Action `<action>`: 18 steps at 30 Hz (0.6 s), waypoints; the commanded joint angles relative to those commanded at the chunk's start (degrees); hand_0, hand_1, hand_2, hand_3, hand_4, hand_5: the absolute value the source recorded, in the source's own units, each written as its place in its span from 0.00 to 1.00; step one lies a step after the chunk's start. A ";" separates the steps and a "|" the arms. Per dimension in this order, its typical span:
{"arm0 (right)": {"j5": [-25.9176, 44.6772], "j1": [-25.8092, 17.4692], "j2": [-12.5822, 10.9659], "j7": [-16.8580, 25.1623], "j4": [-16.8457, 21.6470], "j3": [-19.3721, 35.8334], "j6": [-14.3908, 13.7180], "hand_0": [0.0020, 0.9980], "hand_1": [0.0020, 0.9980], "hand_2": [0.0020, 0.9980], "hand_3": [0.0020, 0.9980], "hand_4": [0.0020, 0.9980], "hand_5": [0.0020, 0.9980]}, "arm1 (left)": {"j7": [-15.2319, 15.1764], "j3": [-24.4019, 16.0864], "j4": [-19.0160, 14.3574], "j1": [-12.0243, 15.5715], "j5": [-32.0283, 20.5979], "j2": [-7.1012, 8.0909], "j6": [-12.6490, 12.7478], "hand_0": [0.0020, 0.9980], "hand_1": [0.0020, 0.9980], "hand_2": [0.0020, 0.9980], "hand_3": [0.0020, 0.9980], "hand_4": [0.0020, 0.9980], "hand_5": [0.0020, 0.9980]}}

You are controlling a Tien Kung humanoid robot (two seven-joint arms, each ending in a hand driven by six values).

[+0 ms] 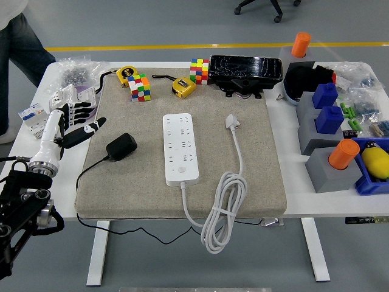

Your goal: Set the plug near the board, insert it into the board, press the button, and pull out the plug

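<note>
A white power strip (181, 149) lies lengthwise in the middle of the beige mat (255, 176). Its own white plug (231, 121) and coiled cable (220, 213) lie to its right. A black plug adapter (121, 146) lies on the mat left of the strip, its black cord trailing toward the near left. My left hand (73, 121) is at the mat's left edge, left of the adapter and apart from it, fingers spread and empty. The right arm is out of view.
Rubik's cubes (140, 87) (196, 70), two yellow tape measures (184, 86) and a black box (245, 72) line the mat's far edge. White sockets (79, 97) lie at the far left. Blue and grey blocks (325, 115) with orange cylinders (343, 153) stand at the right. A person (15, 55) stands at the far left.
</note>
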 joint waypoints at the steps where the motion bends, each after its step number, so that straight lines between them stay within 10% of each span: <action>1: 0.14 -0.20 0.14 -0.08 -0.06 -0.05 0.23 0.77 0.78 0.78 0.78 1.00 0.81 | 0.12 -0.20 -0.13 0.19 0.12 0.03 -0.05 0.56 0.63 0.58 0.57 0.82 0.22; 18: 1.10 -0.61 0.89 -2.03 0.79 0.97 1.75 0.75 0.75 0.76 0.77 1.00 0.75 | 2.71 -2.22 -2.79 1.88 0.77 -0.04 -0.94 0.54 0.63 0.58 0.57 0.80 0.24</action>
